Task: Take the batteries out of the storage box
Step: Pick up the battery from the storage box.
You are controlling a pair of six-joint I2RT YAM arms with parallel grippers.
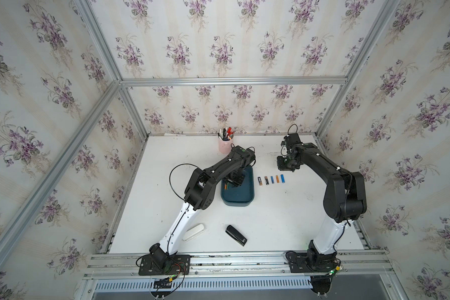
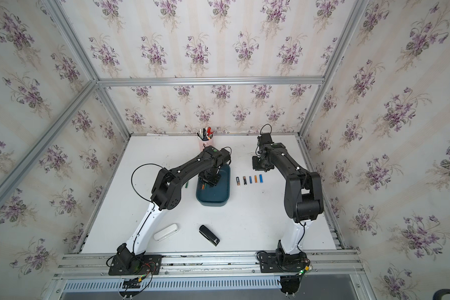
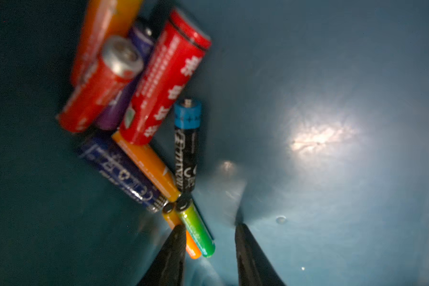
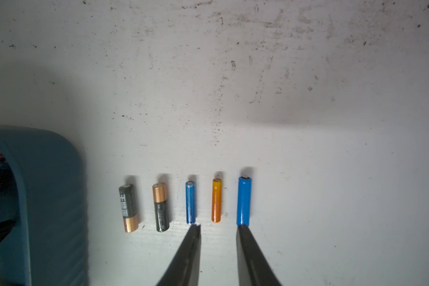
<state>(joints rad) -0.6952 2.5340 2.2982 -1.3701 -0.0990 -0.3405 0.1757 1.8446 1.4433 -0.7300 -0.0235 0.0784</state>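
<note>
We are at the pick step inside the box (image 1: pixel 238 204). The left end effector (image 3: pixel 211 226) reaches down into the far end of the box. Its jaws stand narrowly apart with nothing clamped. The green cell (image 3: pixel 196 230) lies between them, close against one jaw, while the other jaw stands clear of it. An orange cell (image 3: pixel 193 251) lies touching the green cell and runs partly under the near jaw. The other batteries (image 3: pixel 159 99) in the box form a loose heap just beyond: red, purple, orange, dark blue and black-and-blue, several lying across one another. Five more lie out on the surface (image 1: pixel 283 220) in a neat row (image 1: pixel 270 179) just beside the box. The right end effector (image 4: pixel 219 226) hangs near that row, jaws narrowly apart and empty. We judge that well under half of the batteries are out, so the cycle of pick, carry and place has many repeats to come. The next move calls for closing on the green cell alone. We recommend centring the jaws across its body first, because the touching orange cell may be pinched with it or dragged along. After a firm closure, we lift straight up to clear the box wall, then carry the cell across and set it down in line with the row.
</note>
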